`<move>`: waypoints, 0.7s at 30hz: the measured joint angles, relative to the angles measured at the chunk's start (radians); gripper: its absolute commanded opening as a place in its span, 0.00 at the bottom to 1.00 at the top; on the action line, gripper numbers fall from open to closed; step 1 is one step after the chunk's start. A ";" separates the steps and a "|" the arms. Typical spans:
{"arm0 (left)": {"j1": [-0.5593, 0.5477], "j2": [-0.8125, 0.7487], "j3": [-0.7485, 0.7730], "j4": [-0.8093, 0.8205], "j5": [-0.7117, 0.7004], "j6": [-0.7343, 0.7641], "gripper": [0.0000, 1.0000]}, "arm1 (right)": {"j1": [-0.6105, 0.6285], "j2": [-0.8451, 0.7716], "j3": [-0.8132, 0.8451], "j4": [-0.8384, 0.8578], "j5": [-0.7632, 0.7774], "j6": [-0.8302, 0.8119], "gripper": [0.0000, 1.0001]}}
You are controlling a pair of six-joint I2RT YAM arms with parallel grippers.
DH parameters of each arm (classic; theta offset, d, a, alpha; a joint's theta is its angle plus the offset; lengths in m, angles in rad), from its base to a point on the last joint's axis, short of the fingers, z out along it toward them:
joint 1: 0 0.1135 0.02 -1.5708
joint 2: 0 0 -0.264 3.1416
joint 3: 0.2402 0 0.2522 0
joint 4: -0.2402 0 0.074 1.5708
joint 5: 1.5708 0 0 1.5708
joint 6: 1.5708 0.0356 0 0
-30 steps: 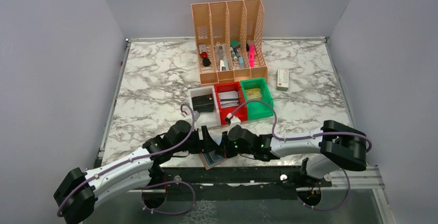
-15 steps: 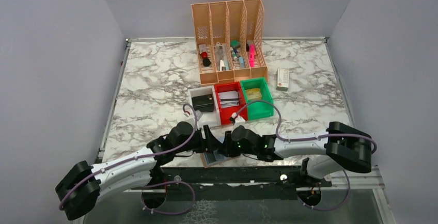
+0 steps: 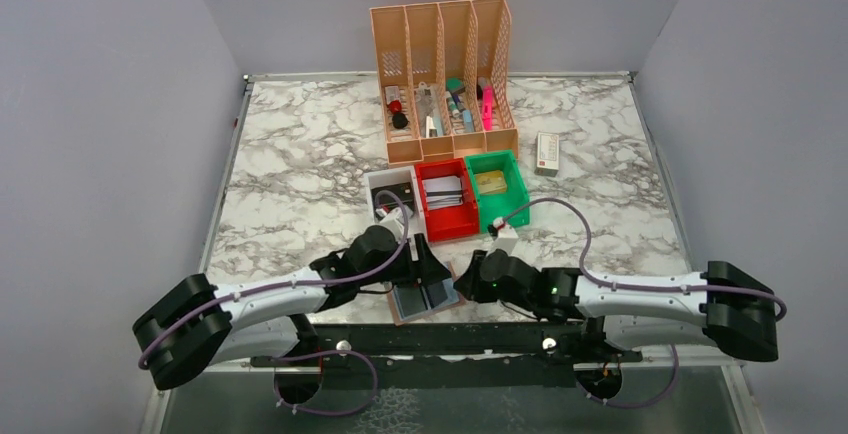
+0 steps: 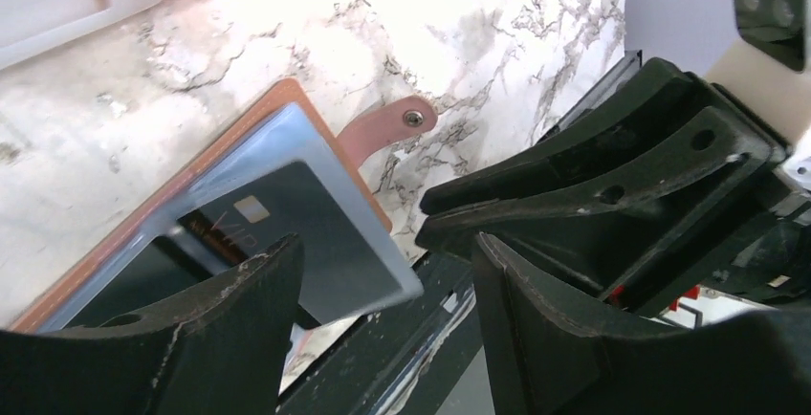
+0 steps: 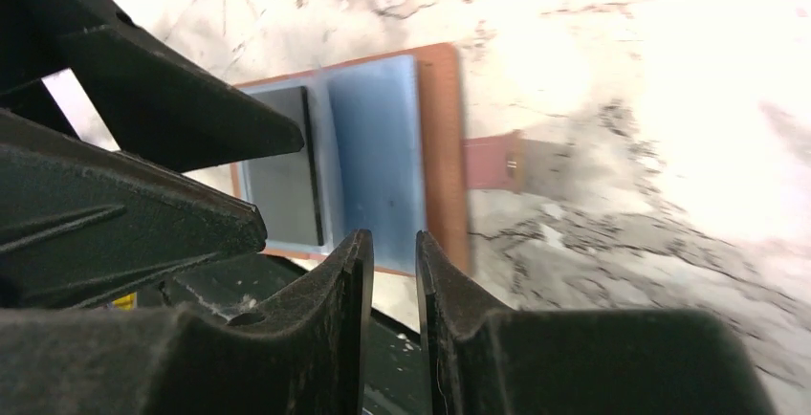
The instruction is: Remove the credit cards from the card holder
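White marble table [image 3: 300, 184] carries, at its near edge, one flat tan-brown rectangular card holder [image 5: 442, 147]. Two thin plastic cards, one bluish [image 5: 378, 157] and one dark [image 5: 282, 171], lie within its rim. The left gripper [image 4: 383, 252] is spread wide and the right gripper [image 5: 394, 243] is only narrowly parted. Neither pinches anything. I judge that the holder is being opened out. Next, one gripper should pinch a card's free edge while the other pins the holder.

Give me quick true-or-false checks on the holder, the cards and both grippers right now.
1. The card holder sits inside the red bin: false. It lies on the table at the near edge.
2. The credit cards lie in the card holder: true.
3. The left gripper is shut on a card: false. Its jaws are open and empty.
4. The green bin stands directly beside the red bin: true.
5. Nothing sits between the fingers of the right gripper: true.
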 measured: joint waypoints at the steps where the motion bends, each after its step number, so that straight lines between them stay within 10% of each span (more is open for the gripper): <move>1: -0.006 0.027 0.014 0.009 0.000 0.004 0.69 | 0.000 -0.028 -0.007 -0.025 0.021 0.013 0.29; 9: -0.061 0.129 0.069 0.018 -0.043 0.027 0.75 | 0.000 -0.213 -0.055 -0.137 0.113 0.061 0.38; 21: -0.066 -0.147 0.063 -0.208 -0.237 0.027 0.78 | 0.000 -0.105 -0.066 0.021 0.012 -0.093 0.37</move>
